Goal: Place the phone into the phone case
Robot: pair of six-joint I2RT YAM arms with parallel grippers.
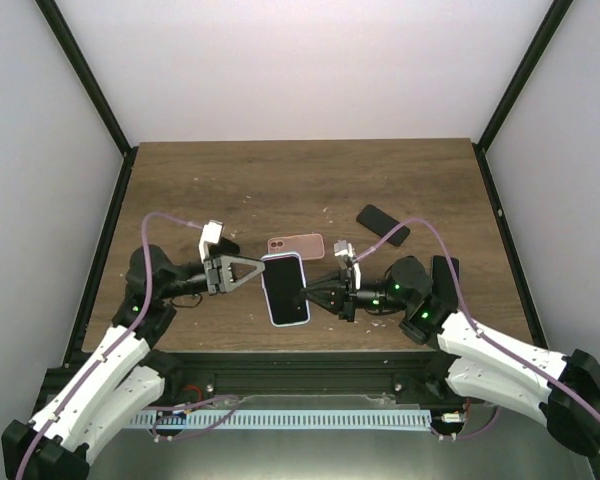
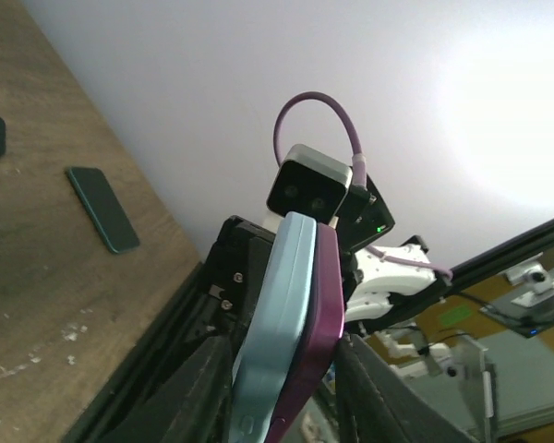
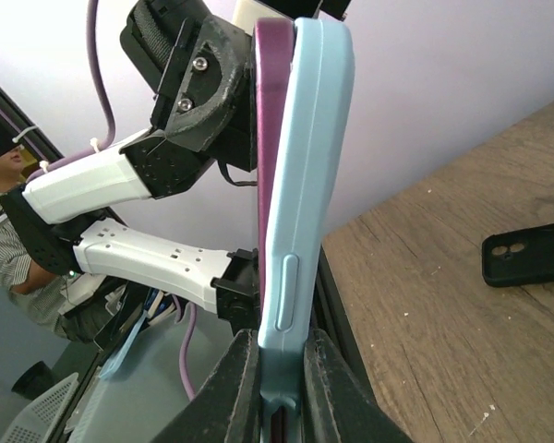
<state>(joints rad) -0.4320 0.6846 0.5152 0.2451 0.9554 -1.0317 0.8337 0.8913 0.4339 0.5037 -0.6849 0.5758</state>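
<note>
Between the arms, left claw (image 1: 259,266) is closing on, and right claw (image 1: 308,292) clamps, opposite long sides of the phone (image 1: 285,290), held flat against the phone case (image 3: 309,166), seemingly unseated.

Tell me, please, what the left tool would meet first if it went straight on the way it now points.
The phone between the left tool's still open fingers; straight beyond it, probably the right tool, which grips the opposite edge.

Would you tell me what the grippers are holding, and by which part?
Only the right gripper holds the phone, pressed against the light blue case: the left gripper is still closing on its left long edge, the right gripper pinches its right long edge.
</note>
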